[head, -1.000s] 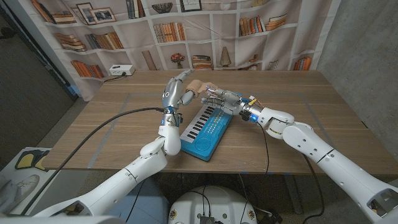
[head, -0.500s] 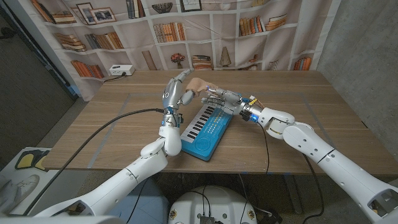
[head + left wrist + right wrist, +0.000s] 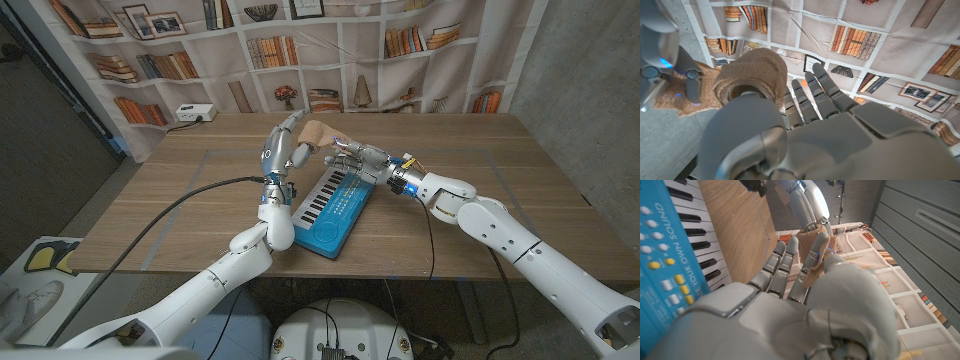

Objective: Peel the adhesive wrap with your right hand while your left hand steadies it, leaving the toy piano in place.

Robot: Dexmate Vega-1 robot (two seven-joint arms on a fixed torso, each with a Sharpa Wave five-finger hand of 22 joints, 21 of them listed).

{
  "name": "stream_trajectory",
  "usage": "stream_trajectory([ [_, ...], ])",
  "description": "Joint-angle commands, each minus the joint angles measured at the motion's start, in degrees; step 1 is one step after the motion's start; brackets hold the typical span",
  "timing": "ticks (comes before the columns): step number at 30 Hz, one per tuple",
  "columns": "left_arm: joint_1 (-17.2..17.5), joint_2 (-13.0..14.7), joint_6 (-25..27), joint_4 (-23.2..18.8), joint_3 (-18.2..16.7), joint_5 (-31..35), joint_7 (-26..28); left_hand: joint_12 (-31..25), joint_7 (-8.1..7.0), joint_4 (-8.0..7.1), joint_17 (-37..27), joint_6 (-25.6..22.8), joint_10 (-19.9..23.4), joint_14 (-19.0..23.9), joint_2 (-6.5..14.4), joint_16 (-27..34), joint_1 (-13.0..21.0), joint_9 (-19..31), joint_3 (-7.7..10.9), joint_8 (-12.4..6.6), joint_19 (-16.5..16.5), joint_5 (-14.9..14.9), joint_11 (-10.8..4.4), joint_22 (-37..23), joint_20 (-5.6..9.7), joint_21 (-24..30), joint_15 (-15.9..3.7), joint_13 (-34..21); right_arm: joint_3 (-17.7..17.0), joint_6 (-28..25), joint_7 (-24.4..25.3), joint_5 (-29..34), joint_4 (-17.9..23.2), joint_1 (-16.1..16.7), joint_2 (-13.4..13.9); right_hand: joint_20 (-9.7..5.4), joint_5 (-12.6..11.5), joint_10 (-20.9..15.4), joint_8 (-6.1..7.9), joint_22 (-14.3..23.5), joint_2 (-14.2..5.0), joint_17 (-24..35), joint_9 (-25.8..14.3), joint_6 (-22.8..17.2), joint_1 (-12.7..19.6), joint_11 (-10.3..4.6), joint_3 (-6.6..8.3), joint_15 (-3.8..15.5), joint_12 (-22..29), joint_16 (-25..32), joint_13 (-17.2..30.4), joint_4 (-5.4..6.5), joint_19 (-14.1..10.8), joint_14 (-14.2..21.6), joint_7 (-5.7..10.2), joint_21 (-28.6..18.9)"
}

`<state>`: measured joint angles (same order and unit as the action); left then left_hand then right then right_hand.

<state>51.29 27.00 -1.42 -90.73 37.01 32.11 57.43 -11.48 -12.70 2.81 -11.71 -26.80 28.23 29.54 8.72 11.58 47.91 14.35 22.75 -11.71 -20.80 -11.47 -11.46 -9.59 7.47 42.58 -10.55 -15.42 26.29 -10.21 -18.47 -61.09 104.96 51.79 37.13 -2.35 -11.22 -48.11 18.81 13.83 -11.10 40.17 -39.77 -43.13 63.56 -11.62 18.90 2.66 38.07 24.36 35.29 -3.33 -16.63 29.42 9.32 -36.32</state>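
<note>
Above the toy piano's (image 3: pixel 333 208) far end, the left hand (image 3: pixel 283 148) grips the adhesive wrap roll (image 3: pixel 317 133); the right hand (image 3: pixel 356 160) pinches its loose tail.

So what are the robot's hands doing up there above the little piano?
The left robot hand holds a tan roll of adhesive wrap up in the air. The right robot hand pinches the loose end of the wrap to peel it away. Below them, a blue toy piano with black and white keys lies untouched on the wooden table.
</note>
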Motion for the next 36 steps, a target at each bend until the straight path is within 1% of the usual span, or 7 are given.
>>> stream_trajectory([
  [1,-0.5,-0.9,-0.7,1.6,0.3,-0.2,1.2,-0.5,0.02,-0.71,0.0,0.0,0.2,-2.3,0.1,0.3,-1.0,0.1,0.01,-0.49,-0.7,-0.5,-0.3,-0.1,0.12,-0.4,-2.12,0.1,-0.2,0.2,-0.3,-0.3,0.4,0.2,0.3,-2.73,0.1,-0.5,-0.14,0.1,0.57,0.3,-0.1,-0.5,0.3,0.0,0.22,11.01,0.2,-0.2,0.0,-0.36,0.4,0.6,0.16,-0.6],
  [7,-0.4,-1.0,-0.7,1.5,0.3,-0.3,1.6,-0.5,0.01,-1.16,0.1,0.0,0.4,-2.2,0.0,0.3,-1.8,0.0,-0.02,-0.59,-1.0,-0.8,-0.35,-0.1,0.21,-0.9,-2.14,0.3,-0.3,0.4,-0.1,-0.1,0.4,0.4,0.5,-2.73,0.2,-0.6,-0.28,0.0,0.59,0.5,-0.1,-0.7,0.3,-0.02,0.25,11.01,0.3,-0.4,0.0,-0.49,0.5,0.7,0.11,-0.9],
  [21,-0.3,-1.0,-1.0,1.5,0.1,-0.4,2.2,-0.5,0.0,-1.58,0.2,0.0,0.5,-2.1,0.1,0.3,-2.6,-0.1,0.11,-0.65,-1.5,-1.1,-0.38,-0.1,0.26,-1.6,-2.16,0.6,-1.3,0.9,0.7,0.0,1.0,1.3,1.5,-2.85,0.2,-0.6,-0.6,-0.3,0.59,0.9,-0.3,-0.9,0.2,-0.01,0.32,11.01,0.3,-0.7,-0.2,-0.72,0.6,0.9,0.05,-1.4],
  [36,0.3,-0.3,-0.5,0.6,-0.6,-0.1,2.7,-0.6,-0.03,-1.55,0.3,-0.1,0.6,-2.1,0.1,0.2,-2.8,-0.2,0.5,-0.76,-1.8,-1.5,-0.41,-0.1,0.24,-2.3,-2.21,0.8,-2.5,1.2,2.0,0.3,2.1,2.0,2.9,-2.8,0.2,-0.7,-0.9,-0.5,0.56,1.3,-0.5,-1.1,0.1,0.0,0.4,11.01,0.5,-0.9,-0.2,-0.87,0.8,1.2,-0.25,-2.0],
])
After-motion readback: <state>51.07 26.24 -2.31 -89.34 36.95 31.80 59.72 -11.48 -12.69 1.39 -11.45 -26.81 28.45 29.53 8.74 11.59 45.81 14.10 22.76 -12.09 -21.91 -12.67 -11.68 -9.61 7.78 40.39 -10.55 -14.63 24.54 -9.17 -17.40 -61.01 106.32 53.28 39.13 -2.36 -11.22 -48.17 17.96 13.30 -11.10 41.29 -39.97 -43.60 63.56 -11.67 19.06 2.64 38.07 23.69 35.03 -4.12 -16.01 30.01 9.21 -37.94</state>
